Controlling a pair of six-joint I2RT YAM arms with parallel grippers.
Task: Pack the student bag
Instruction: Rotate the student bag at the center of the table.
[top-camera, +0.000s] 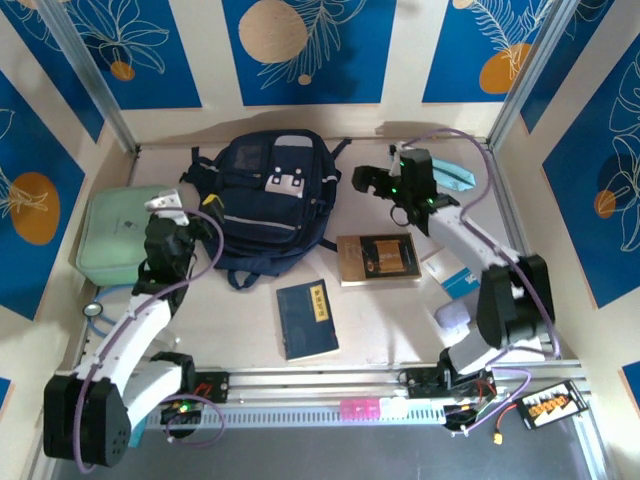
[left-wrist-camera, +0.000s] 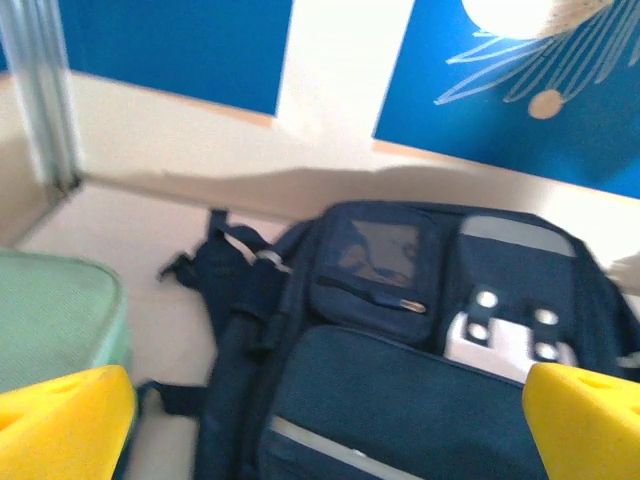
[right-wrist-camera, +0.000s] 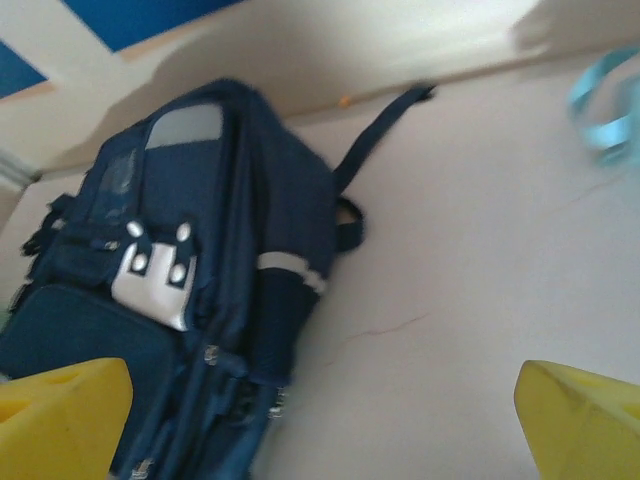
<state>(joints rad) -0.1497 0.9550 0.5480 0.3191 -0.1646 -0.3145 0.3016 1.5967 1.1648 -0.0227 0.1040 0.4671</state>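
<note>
The student bag (top-camera: 270, 200) is a navy-blue backpack lying flat at the back middle of the table, with its white buckle patch (top-camera: 287, 183) facing up. My left gripper (top-camera: 190, 207) hovers at the bag's left edge, open and empty. In the left wrist view, its yellow fingertips (left-wrist-camera: 62, 420) stand wide apart with the bag's front pocket (left-wrist-camera: 400, 400) between and beyond them. My right gripper (top-camera: 375, 181) hangs open just right of the bag's upper right side. Seen from the right wrist, the bag (right-wrist-camera: 180, 300) lies left of bare table, and the fingertips (right-wrist-camera: 60, 415) are spread.
A mint-green zip case (top-camera: 125, 235) lies left of the bag, under my left arm. A brown book (top-camera: 378, 258) and a blue book (top-camera: 307, 318) lie in front of the bag. A white and blue packet (top-camera: 450, 272) sits by the right arm, with a light blue item (top-camera: 462, 178) behind it.
</note>
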